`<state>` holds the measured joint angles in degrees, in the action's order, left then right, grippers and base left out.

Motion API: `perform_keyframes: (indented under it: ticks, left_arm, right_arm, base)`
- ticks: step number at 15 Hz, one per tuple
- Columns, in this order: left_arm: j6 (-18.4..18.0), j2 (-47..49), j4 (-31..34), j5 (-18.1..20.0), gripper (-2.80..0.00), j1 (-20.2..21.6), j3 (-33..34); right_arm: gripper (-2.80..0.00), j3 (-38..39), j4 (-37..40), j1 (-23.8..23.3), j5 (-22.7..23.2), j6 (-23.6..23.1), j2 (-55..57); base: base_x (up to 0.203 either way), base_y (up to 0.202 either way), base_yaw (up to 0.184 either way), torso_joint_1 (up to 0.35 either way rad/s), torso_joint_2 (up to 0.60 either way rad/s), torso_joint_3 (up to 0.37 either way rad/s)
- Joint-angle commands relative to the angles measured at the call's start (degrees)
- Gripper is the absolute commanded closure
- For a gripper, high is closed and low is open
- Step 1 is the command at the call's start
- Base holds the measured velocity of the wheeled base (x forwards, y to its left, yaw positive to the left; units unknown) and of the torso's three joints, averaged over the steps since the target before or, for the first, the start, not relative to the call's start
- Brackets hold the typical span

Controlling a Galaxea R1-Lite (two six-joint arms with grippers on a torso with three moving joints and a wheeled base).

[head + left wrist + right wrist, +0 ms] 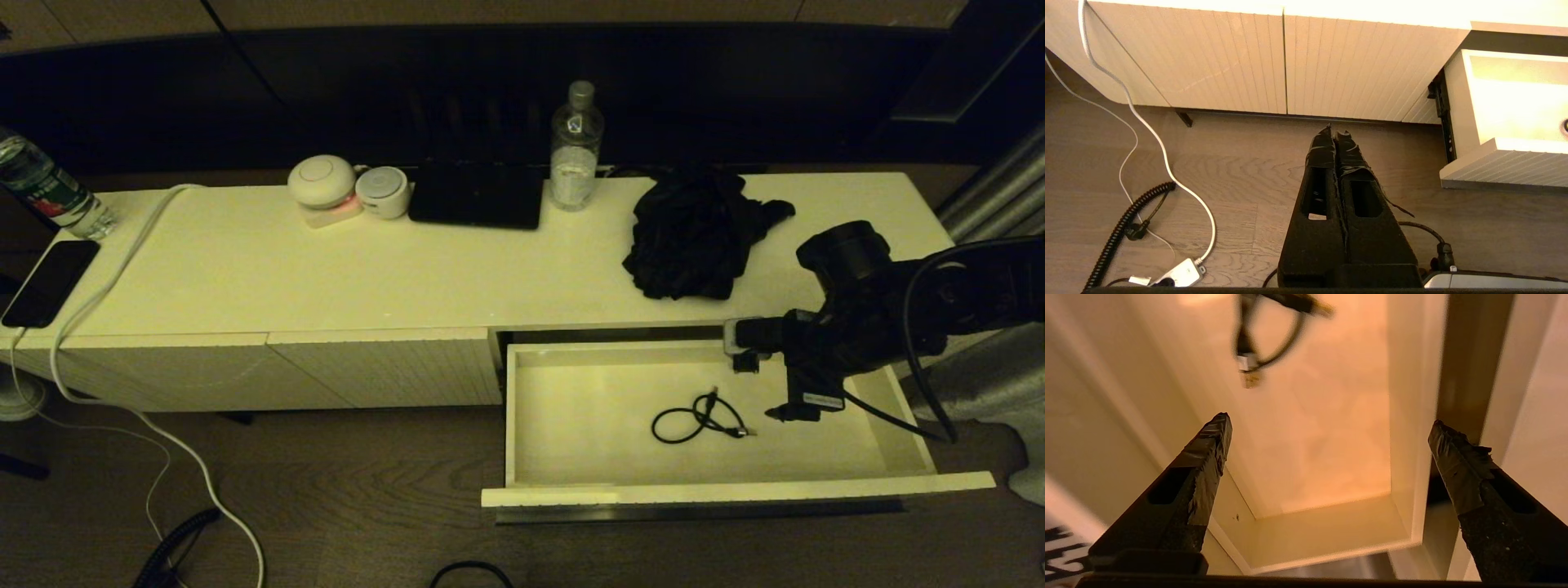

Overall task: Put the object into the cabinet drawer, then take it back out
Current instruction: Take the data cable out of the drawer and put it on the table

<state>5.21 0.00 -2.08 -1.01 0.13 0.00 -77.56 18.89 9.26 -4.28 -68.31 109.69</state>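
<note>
Cabinet drawer (898, 482): pulled fully out, right side of cabinet (245, 261). Black cable (700, 418): loosely coiled, lying on drawer floor near centre, touching no fingers. Right gripper (1327, 428): over drawer's right half, fingers spread wide, released, holding nothing. Left gripper (1336, 132): high above wooden floor (1229, 175) before ribbed front panels (1286, 61), fingers clenched together, empty. Black cloth (694, 233): bunched on cabinet top.
</note>
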Motion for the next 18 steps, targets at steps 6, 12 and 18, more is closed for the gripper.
perform_keyframes:
  ticks: [6,12,18]
  left_arm:
    - [0.07,-0.09,-0.02,-0.04,0.00,0.04,0.00]
    - [0.07,-0.09,-0.02,-0.04,0.00,0.02,0.02]
    - [0.07,-0.09,-0.02,-0.04,0.00,0.04,0.00]
  right_arm:
    - [-2.80,1.60,1.02,-1.93,2.96,-5.78,2.96]
    - [-2.80,-1.00,3.48,-1.76,6.19,-6.66,5.80]
    - [-2.80,0.19,8.10,-0.65,8.15,-6.75,6.40]
  base:
    - [0.000,0.000,0.000,0.000,0.00,0.000]
    - [0.000,0.000,0.000,0.000,0.00,0.000]
    - [0.000,0.000,0.000,0.000,0.00,0.000]
